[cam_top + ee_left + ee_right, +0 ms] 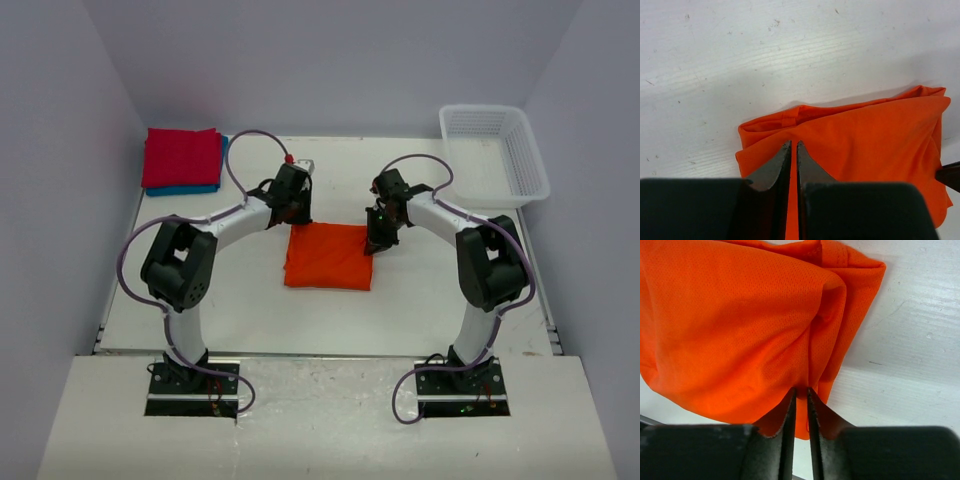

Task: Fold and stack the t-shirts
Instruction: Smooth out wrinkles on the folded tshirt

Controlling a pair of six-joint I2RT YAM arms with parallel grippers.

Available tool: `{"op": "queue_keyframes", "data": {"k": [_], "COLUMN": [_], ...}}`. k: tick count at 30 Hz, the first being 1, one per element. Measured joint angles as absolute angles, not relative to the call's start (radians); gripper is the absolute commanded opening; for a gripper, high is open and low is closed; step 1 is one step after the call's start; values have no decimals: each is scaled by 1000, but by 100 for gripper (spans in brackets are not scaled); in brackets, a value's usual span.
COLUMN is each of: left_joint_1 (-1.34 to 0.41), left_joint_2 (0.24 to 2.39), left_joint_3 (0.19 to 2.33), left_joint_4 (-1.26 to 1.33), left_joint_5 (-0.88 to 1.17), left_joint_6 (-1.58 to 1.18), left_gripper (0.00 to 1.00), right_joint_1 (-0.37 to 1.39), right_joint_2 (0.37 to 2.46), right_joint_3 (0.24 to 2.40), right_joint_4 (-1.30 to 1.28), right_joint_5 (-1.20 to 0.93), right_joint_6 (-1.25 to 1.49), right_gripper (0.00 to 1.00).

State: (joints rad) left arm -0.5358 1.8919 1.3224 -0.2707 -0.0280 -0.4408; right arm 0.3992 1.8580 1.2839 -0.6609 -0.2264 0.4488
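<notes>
The orange t-shirt lies folded into a rectangle in the middle of the table. My left gripper is at its far left corner, and my right gripper is at its right edge. In the left wrist view my gripper has its jaws nearly closed on the orange cloth. In the right wrist view my gripper pinches a fold of the orange cloth. The red t-shirt lies folded on the blue t-shirt at the far left.
A white mesh basket stands at the far right corner of the table. Grey walls close in the left, far and right sides. The right gripper's tip shows at the right edge of the left wrist view.
</notes>
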Motion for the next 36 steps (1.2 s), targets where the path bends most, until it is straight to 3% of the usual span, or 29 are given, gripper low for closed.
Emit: {"op": "queue_keyframes", "data": {"k": [4,30,36], "left_joint_1": [-525,-467,-467], "left_joint_2": [1916,2001,1981], "left_joint_3": [1322,1322,1299], "left_joint_4": [-270,-245,-223], "left_joint_5": [-18,58,25], "left_joint_6": [-430,-422,-408], "left_gripper": [8,8,12], "right_joint_1": [399,400,401], "right_joint_2": [1861,1839,1832], "right_joint_3": [1284,1190,1193], "right_joint_4": [-657,-634,-636], "right_joint_5": [-226,-150,-117], "right_joint_6": [452,497,495], "right_gripper": [0,0,0]}}
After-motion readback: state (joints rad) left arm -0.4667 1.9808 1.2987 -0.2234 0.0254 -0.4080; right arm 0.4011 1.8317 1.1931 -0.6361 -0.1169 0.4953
